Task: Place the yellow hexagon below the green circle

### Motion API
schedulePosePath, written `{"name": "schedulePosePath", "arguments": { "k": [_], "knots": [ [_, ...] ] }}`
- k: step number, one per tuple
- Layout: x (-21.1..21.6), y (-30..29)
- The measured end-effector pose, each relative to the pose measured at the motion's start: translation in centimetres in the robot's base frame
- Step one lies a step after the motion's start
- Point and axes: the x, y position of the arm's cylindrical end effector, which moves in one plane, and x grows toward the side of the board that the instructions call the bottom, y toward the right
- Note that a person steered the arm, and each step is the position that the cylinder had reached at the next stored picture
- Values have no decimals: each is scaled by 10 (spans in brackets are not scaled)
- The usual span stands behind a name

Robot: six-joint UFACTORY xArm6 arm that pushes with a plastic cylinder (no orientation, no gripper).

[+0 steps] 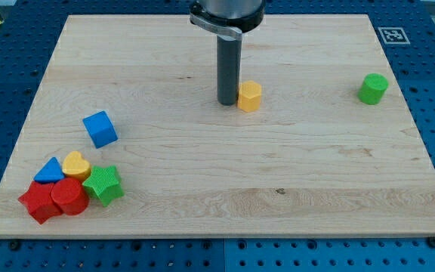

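Hexagon (249, 96) mid-board, my tip (227, 103) touching its left; circle (373, 88) far right; remaining blocks bottom-left.

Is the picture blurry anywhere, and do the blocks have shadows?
Camera view: sharp all over, lit evenly, no glare on the wooden board. Only faint, soft shadows hug the yellow hexagon, the green circle and the blue cube. My tip stands at the hexagon's left side, looking in contact, and is in focus too.

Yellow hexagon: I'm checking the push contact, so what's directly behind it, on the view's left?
My tip stands against the left side of the yellow hexagon. The rod covers the board behind it, so nothing there can be seen.
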Motion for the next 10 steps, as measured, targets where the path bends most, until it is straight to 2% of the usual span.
{"name": "schedulePosePath", "arguments": {
  "k": [2,10],
  "knots": [
    [6,45],
    [15,110]
  ]
}}
